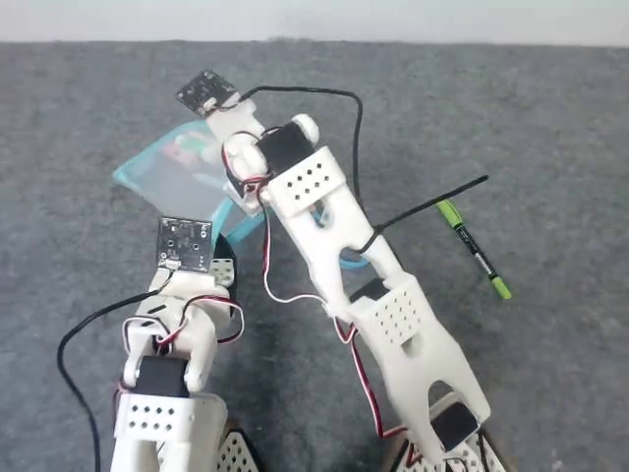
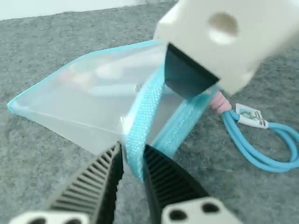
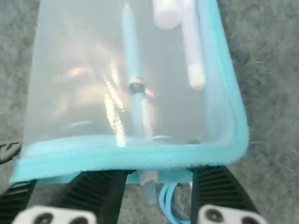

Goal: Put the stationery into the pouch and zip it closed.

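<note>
pouch: clear pouch with teal trim, lying on the grey tabletop at the far left, under the tip of the long arm
inside pouch: a blue pen and a white pen show through the clear wall; other contents too blurred to name
left end effector: left end effector is pinched together on the teal edge band, holding that edge lifted off the tabletop
right end effector: right end effector has its fingers spread apart, straddling the zip edge and gripping nothing; from the left wrist view its dark finger sits right at the pouch mouth
still outside: green pen lies on the tabletop, well apart from the pouch, off to the right
other: blue cord loop with a small tag, just beside the pouch corner
step: looks like loading is not finished, since one pen is out and the zip is not yet run
next move: probably the left keeps the mouth braced while the right fetches the green pen, slides it in tip first, then takes the slider; cannot tell where the slider is
</note>
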You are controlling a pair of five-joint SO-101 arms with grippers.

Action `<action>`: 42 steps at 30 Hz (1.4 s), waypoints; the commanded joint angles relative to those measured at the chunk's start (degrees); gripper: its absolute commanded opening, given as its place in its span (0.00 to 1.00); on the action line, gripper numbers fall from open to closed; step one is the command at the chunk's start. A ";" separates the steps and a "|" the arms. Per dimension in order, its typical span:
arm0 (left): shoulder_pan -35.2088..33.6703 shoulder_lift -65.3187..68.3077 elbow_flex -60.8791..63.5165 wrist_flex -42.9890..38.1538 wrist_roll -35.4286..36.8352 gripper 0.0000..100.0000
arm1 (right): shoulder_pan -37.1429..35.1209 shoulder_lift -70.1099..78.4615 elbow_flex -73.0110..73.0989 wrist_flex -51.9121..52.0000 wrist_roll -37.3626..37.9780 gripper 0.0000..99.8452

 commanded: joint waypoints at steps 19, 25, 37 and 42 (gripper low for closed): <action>-1.67 -0.97 -2.59 1.23 -0.35 0.01 | 22.73 -57.19 67.60 -6.02 9.49 0.20; -1.58 -1.05 -3.65 3.87 -6.77 0.01 | 29.93 -71.87 97.05 -21.76 17.05 0.20; 2.73 -1.05 -9.27 7.82 -10.99 0.01 | 22.37 -74.24 111.82 -41.10 11.25 0.20; 2.64 -1.05 -9.45 7.74 -10.73 0.01 | 18.42 -70.02 111.82 -51.30 5.36 0.20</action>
